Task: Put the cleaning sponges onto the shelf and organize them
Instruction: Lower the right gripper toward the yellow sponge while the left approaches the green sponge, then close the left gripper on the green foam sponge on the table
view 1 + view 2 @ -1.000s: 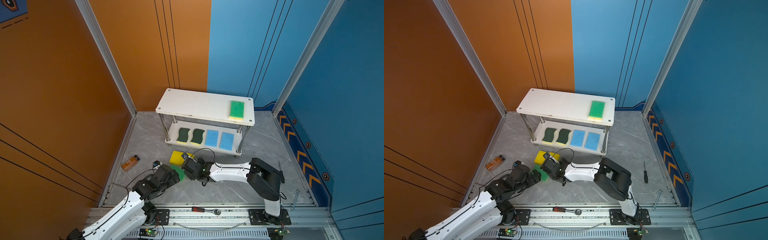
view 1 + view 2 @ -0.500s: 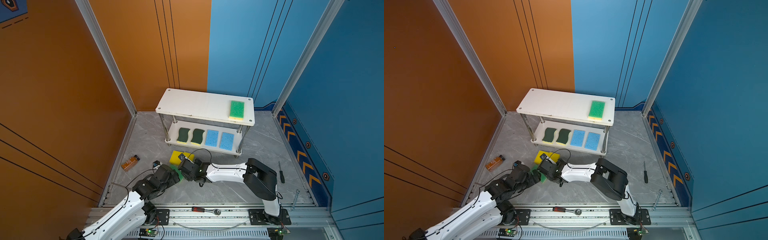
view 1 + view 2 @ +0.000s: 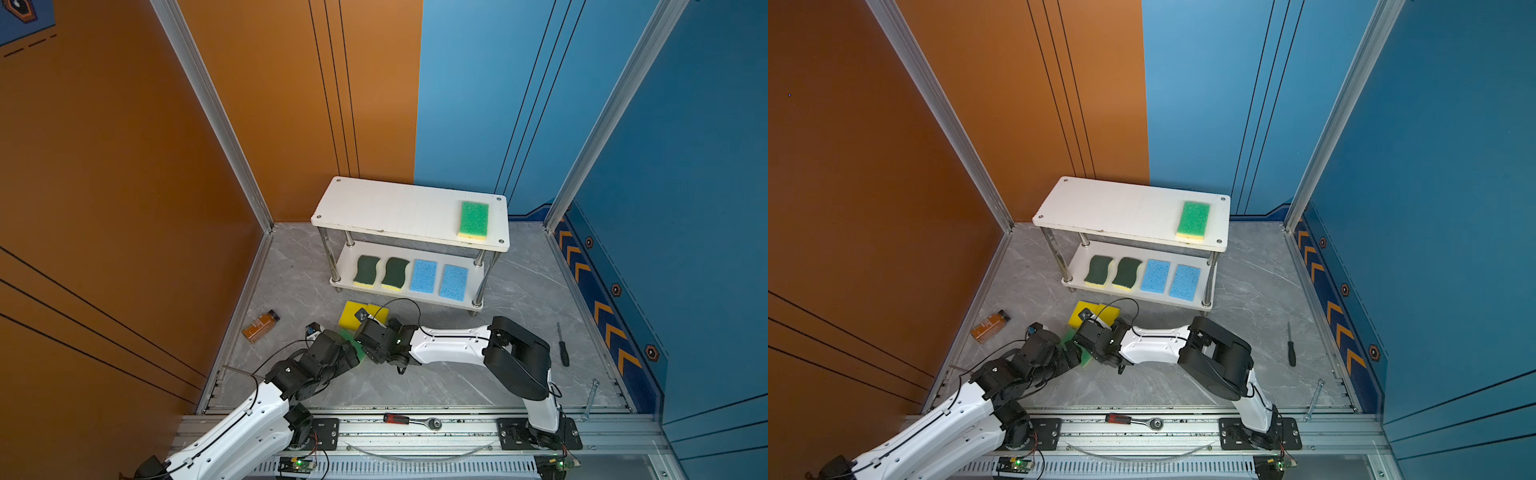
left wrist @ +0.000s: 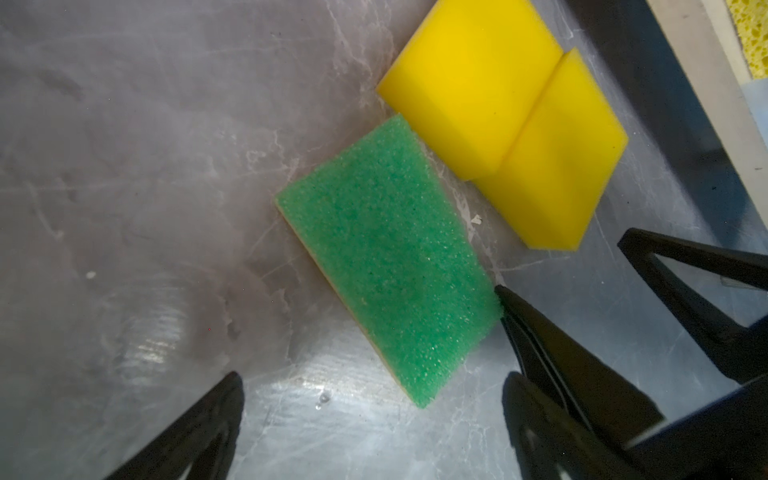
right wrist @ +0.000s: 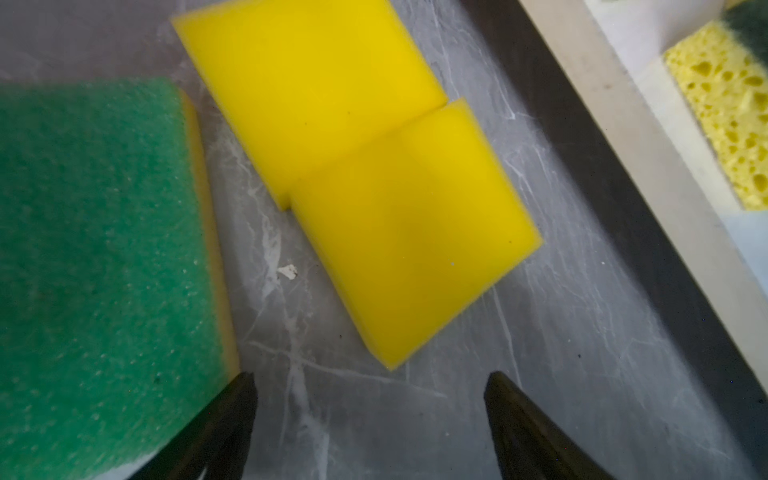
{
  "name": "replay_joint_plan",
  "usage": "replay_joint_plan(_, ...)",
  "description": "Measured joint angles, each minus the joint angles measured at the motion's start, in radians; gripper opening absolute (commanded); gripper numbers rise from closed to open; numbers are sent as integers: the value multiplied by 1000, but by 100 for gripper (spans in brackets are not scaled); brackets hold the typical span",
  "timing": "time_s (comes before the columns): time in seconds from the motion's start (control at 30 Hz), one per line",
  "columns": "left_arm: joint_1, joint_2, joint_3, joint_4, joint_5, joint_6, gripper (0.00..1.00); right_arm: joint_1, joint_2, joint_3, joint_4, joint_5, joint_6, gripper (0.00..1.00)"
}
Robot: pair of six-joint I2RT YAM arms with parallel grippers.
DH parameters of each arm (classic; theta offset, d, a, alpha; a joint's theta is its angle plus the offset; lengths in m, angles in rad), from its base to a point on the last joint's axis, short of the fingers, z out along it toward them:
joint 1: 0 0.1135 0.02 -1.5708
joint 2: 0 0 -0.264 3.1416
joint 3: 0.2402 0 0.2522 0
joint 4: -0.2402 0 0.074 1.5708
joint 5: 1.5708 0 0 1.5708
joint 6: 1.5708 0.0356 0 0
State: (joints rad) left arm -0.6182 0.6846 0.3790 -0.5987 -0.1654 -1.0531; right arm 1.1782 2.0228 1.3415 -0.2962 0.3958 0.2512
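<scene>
- We see the green-topped sponge (image 4: 386,257) lying flat on the grey floor (image 4: 124,166). Its green face is up and a thin yellow layer shows under its edges. It is a rectangle with a coarse, speckled top.
- In both top views it sits at 7 o'clock of the shelf (image 3: 386,208), mostly hidden beneath the two wrists, so we cannot read its long axis there.
- In the left wrist view one short end faces the left gripper (image 4: 370,374), and the far end sits just beside a yellow block (image 4: 465,83).
- The other yellow block (image 4: 557,166) lies edge to edge with that one. Both are plain, smooth and bright.
- The left gripper's fingers are spread wide and grip nothing. The sponge's near end shows between them.
- The right gripper (image 5: 370,378) is parted too, with bare floor between its fingers. One fingertip (image 5: 237,399) meets the sponge's edge.
- At the 3 o'clock end of the shelf's top board, a second green-topped sponge (image 3: 473,219) lies with its long axis running 12 to 6 o'clock.
- On the lower board, two dark green wavy sponges (image 3: 366,269) (image 3: 395,271) and two blue sponges (image 3: 423,275) (image 3: 454,282) lie in a row, with their long axes also 12 to 6.
- A brown bottle (image 3: 260,326) lies at 9 o'clock of the yellow blocks.
</scene>
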Motion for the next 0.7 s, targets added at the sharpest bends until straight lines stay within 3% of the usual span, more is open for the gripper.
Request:
replay_joint_plan(0.4,-3,27,0,0,-10,-11,98,-35,-34,-71,66,-161,20,85)
replay_joint_plan(0.7,-40,135,4,1,-60,-12,98,-122,-231,-177,72,-192,28,85)
